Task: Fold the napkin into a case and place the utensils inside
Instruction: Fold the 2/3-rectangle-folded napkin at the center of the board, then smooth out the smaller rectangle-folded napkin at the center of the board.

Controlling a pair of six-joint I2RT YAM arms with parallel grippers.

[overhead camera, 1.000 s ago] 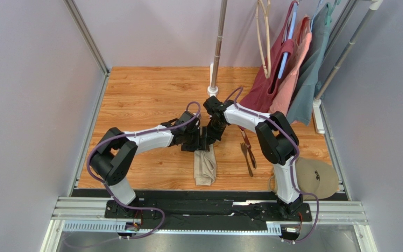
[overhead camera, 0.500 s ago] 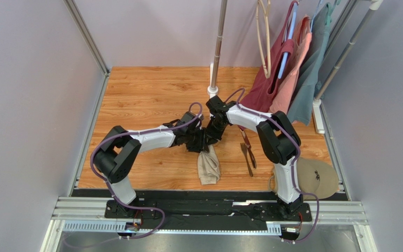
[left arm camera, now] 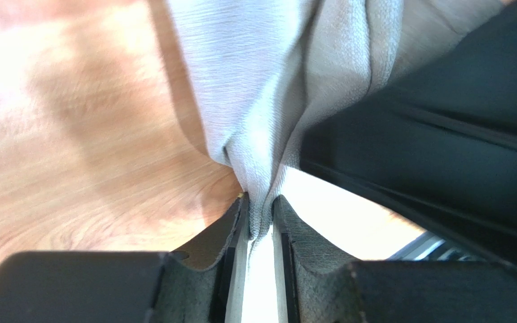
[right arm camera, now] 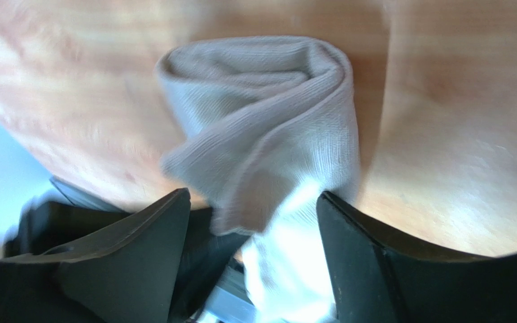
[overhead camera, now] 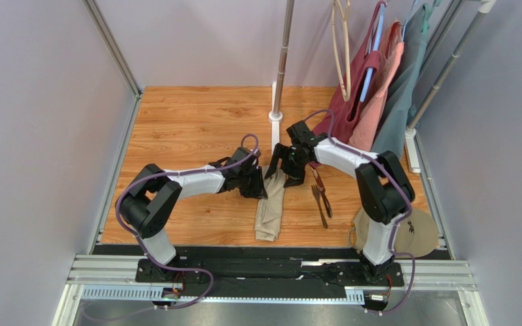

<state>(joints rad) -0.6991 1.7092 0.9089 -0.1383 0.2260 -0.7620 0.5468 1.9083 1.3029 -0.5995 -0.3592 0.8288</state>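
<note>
I have the left gripper (left arm camera: 261, 202) clenched on a gathered ridge of the napkin (left arm camera: 268, 101). The cloth is squeezed thin between its two pads and fans out wide just beyond the tips. I judge this pinch is there to keep the folded layers together while the other arm lets go.

The right gripper (right arm camera: 254, 202) stands released, jaws spread wide. The rolled end of the napkin (right arm camera: 268, 114) sits in the gap between them. It looks to brush the right-hand finger, but nothing is squeezing it.

From above, the napkin (overhead camera: 269, 207) is a narrow strip on the wooden table (overhead camera: 189, 122). Its far end is up at the left gripper (overhead camera: 260, 187), just beside the right gripper (overhead camera: 285, 170), and its near end trails back toward the arm bases. The utensils (overhead camera: 321, 197) lie untouched on the table beyond the right gripper's outer side, near the cloth but apart from it.

A second ago the roles were reversed: the right jaws were closed on the cloth and the left ones stood open, both crowded over its far end. Since then the left has closed and the right has opened and drawn a little off toward the utensils. The cloth was a short, stubby bundle then and now looks longer and thinner. To my eye the case is not yet shaped for loading.
</note>
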